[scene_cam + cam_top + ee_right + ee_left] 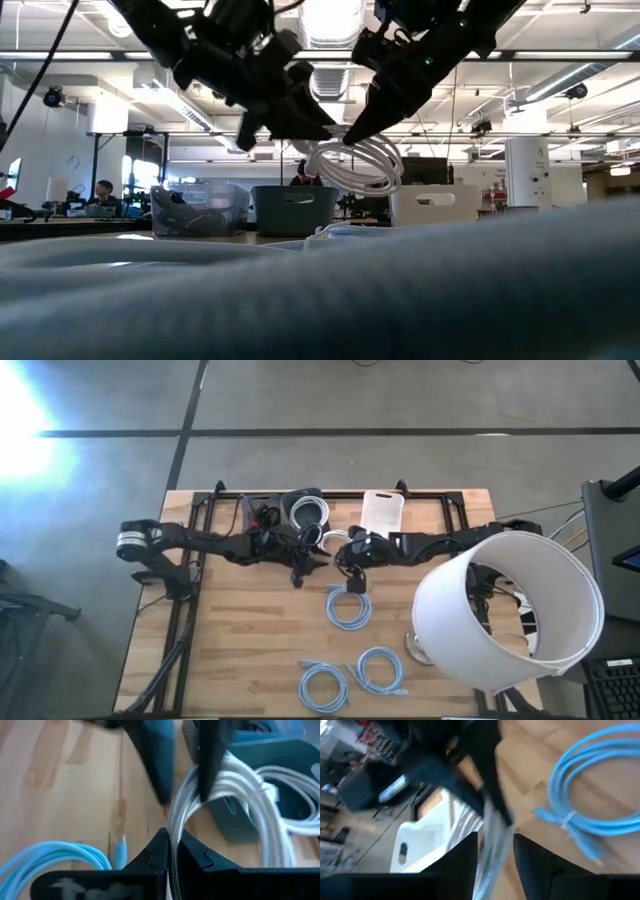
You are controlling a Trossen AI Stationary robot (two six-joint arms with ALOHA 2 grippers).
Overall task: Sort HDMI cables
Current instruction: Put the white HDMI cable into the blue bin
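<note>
A white HDMI cable coil (pixel 327 540) (pixel 362 162) hangs in the air between my two grippers, above the far middle of the table. My left gripper (pixel 303 560) (pixel 496 862) comes from the left, my right gripper (pixel 347 558) (pixel 171 862) from the right, and only the right is shut on this coil. Three light blue coils lie flat on the wood: one (pixel 348 606) just near of the grippers and two (pixel 324 686) (pixel 380 669) by the near edge. A second white coil (pixel 308 512) (pixel 295 805) lies in a dark bin. My left gripper has the white coil's bundled strands (pixel 492 855) between its two part-open fingers (pixel 465 860). The low view shows it slanting down from the left onto the coil's top. The coil hangs clear of the table. My right gripper pinches a few strands of the same coil (pixel 173 835) between its two fingers (pixel 195 855), close beside the left gripper's fingers (pixel 207 765). It slants down from the right. The loop hangs below, lifted clear of the table.
Along the far edge stand a bin with dark contents (pixel 263 512), the dark bin (pixel 305 495) and a white bin (pixel 382 512). A large white lampshade (pixel 510 615) covers the table's right near part. People sit in the room behind (pixel 102 192).
</note>
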